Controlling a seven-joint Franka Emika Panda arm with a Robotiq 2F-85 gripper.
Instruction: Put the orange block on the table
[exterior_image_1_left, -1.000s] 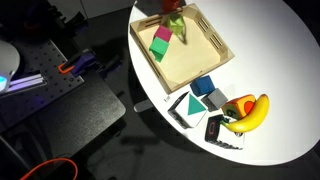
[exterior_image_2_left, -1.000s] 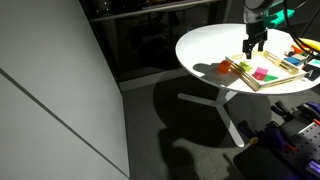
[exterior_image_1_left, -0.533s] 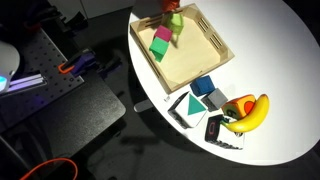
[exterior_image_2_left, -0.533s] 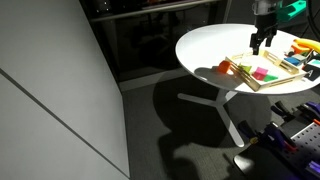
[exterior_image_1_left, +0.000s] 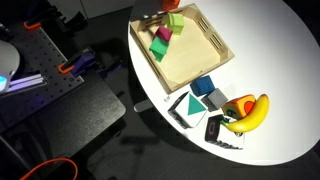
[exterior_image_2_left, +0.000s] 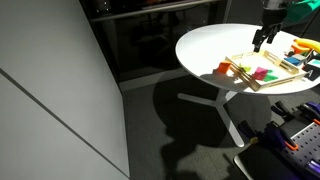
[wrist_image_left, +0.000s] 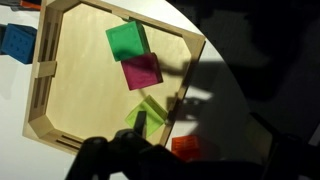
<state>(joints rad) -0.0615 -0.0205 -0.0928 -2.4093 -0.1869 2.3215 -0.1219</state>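
Robotics lab: dark perforated bench (exterior_image_1_left: 70, 105) beside table (exterior_image_1_left: 285, 50)

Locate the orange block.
In the wrist view, the orange block sits on the table just outside the wooden tray at its corner, nearest the light-green block.

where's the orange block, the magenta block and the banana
orange block (wrist_image_left: 185, 148), wrist view, its top face
magenta block (wrist_image_left: 143, 71), wrist view, centre of its top face
banana (exterior_image_1_left: 257, 112), in an exterior view, thick middle of its curve
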